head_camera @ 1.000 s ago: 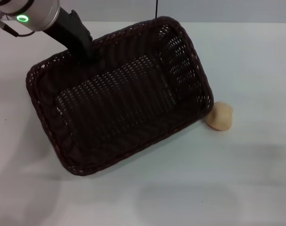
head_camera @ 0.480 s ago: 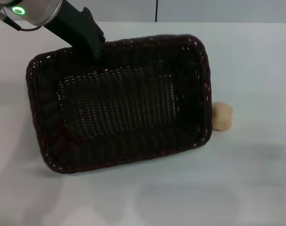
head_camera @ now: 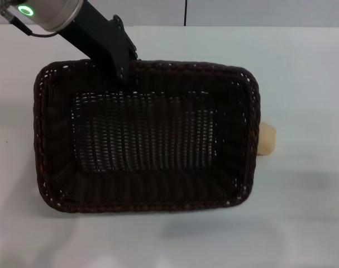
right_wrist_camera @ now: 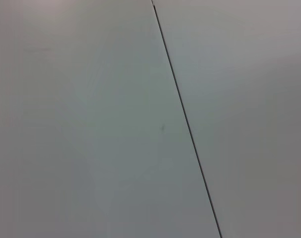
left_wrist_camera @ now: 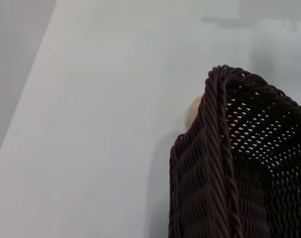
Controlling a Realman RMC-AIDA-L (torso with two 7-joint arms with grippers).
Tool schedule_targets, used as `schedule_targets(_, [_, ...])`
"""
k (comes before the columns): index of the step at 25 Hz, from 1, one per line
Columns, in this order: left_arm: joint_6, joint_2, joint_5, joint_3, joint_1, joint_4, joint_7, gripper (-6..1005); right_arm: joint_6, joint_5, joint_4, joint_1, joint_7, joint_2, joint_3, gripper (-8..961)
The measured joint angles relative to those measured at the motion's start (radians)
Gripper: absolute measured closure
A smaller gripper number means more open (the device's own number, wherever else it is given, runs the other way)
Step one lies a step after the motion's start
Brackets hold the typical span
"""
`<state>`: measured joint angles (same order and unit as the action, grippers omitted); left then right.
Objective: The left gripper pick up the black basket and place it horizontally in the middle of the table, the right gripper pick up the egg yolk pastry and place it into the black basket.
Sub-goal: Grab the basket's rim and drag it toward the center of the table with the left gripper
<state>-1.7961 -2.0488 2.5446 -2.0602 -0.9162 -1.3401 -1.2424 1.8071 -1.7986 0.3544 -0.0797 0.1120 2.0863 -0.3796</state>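
The black basket [head_camera: 147, 139] is tipped up at its far side, with its long side left to right, in the middle of the white table [head_camera: 303, 218]. My left gripper [head_camera: 126, 71] is shut on the basket's far rim, just left of its middle. The egg yolk pastry [head_camera: 267, 139] sits on the table right against the basket's right side, partly hidden behind the rim. In the left wrist view the braided rim [left_wrist_camera: 217, 148] fills the near field and a sliver of the pastry [left_wrist_camera: 194, 108] peeks past it. My right gripper is out of view.
The left arm with its green ring light [head_camera: 26, 10] reaches in from the far left. The right wrist view shows only pale wall panels with a thin dark seam [right_wrist_camera: 185, 119]. White table surface lies in front of and to the right of the basket.
The left gripper has swung the basket clockwise from a slant to straight left to right, and its right side has closed on the pastry and now hides part of it.
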Motion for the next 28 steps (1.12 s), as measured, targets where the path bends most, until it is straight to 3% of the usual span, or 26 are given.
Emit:
schedule_targets(5, [-0.001,0.000,0.000,0.000,-0.004,0.008,-0.004,800,0.000,0.000,0.000,0.000,0.000,0.000,0.003,176])
schedule_targets(8, [0.039,0.000,0.013,0.008,-0.051,0.136,-0.023,801,0.000,0.000,0.000,0.000,0.000,0.000,0.005,177])
schedule_targets(10, [0.039,0.000,0.013,0.008,-0.051,0.136,-0.023,801,0.000,-0.001,0.000,-0.001,0.000,0.000,0.007,177])
schedule_targets(11, [0.135,-0.011,0.069,0.074,-0.061,0.191,-0.034,801,0.000,-0.001,0.000,-0.001,0.000,-0.001,0.007,178])
schedule_targets(18, [0.235,-0.014,0.085,0.139,-0.056,0.229,-0.029,773,0.000,0.000,0.000,0.000,0.000,-0.001,0.009,180])
schedule_targets(28, [0.258,-0.014,0.076,0.143,-0.055,0.209,-0.040,495,-0.002,-0.001,0.000,-0.002,0.000,-0.002,0.008,184])
